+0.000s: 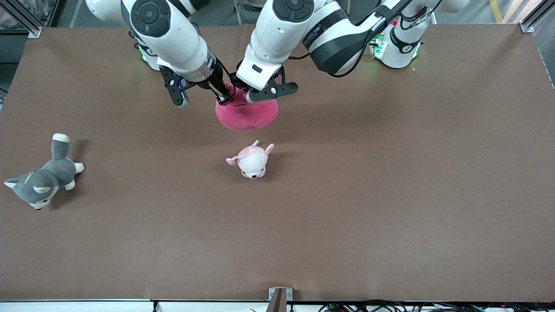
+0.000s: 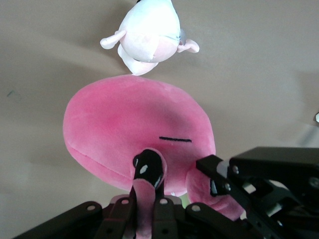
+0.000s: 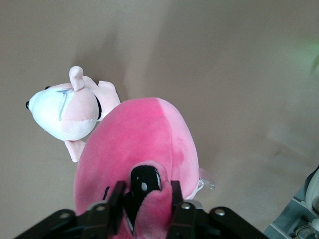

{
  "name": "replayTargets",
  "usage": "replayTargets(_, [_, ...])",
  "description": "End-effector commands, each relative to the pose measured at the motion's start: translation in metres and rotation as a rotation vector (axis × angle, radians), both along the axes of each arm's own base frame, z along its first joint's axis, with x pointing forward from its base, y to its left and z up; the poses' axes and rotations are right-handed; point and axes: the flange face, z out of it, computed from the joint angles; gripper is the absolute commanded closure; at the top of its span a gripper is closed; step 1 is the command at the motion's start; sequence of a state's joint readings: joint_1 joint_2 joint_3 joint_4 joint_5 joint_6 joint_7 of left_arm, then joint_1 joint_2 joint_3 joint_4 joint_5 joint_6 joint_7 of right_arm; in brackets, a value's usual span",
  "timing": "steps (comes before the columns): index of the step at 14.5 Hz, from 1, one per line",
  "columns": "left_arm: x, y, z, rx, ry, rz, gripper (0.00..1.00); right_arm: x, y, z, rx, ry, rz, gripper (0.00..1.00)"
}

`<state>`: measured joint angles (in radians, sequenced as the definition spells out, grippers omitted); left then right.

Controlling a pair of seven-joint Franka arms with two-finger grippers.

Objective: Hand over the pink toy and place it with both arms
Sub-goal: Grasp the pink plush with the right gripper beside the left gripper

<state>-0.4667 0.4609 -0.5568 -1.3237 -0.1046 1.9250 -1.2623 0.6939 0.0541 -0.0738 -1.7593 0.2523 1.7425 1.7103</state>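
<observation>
The pink toy (image 1: pixel 248 116), a round magenta plush, hangs well above the table between the two arms' ends. My left gripper (image 1: pixel 249 98) is shut on a fold of its top beside a dark eye, as the left wrist view (image 2: pixel 148 191) shows, with the toy (image 2: pixel 134 129) below it. My right gripper (image 1: pixel 223 99) is closing on another fold of the toy by the other eye, as the right wrist view (image 3: pixel 147 199) shows, with the toy (image 3: pixel 139 144) below. Only the left gripper holds it so far; the two are side by side. The right gripper's fingers (image 2: pixel 214 181) also show in the left wrist view.
A small pale pink-and-white plush (image 1: pixel 252 161) lies on the brown table (image 1: pixel 390 173), nearer to the front camera than the pink toy; it shows in both wrist views (image 2: pixel 149 30) (image 3: pixel 65 112). A grey-and-white dog plush (image 1: pixel 43 177) lies toward the right arm's end.
</observation>
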Motion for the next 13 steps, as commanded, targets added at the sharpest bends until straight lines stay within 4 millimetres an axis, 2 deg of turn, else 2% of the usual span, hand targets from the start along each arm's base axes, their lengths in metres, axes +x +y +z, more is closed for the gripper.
replayTargets(1, [0.002,-0.001,0.007,0.001,-0.013,0.020,0.99,-0.010,-0.006,0.005,0.016,-0.004,-0.014,1.00])
replayTargets(7, [0.002,-0.001,0.007,0.001,-0.014,0.019,0.97,-0.008,-0.010,0.010,0.025,-0.015,-0.019,1.00])
replayTargets(8, [0.003,0.000,0.007,0.000,-0.013,0.019,0.84,-0.006,-0.014,0.010,0.025,-0.017,-0.017,1.00])
replayTargets(9, [0.006,0.002,0.007,-0.001,-0.013,0.021,0.53,-0.003,-0.017,0.010,0.026,-0.019,-0.021,1.00])
replayTargets(10, [0.006,0.002,0.009,-0.004,-0.016,0.018,0.16,0.002,-0.022,0.010,0.030,-0.024,-0.022,1.00])
replayTargets(11, [0.005,0.003,0.013,-0.005,-0.026,0.018,0.00,0.008,-0.031,0.009,0.035,-0.030,-0.017,1.00])
replayTargets(13, [0.004,0.008,0.026,-0.010,-0.047,0.023,0.00,0.021,-0.053,0.010,0.041,-0.034,-0.006,1.00])
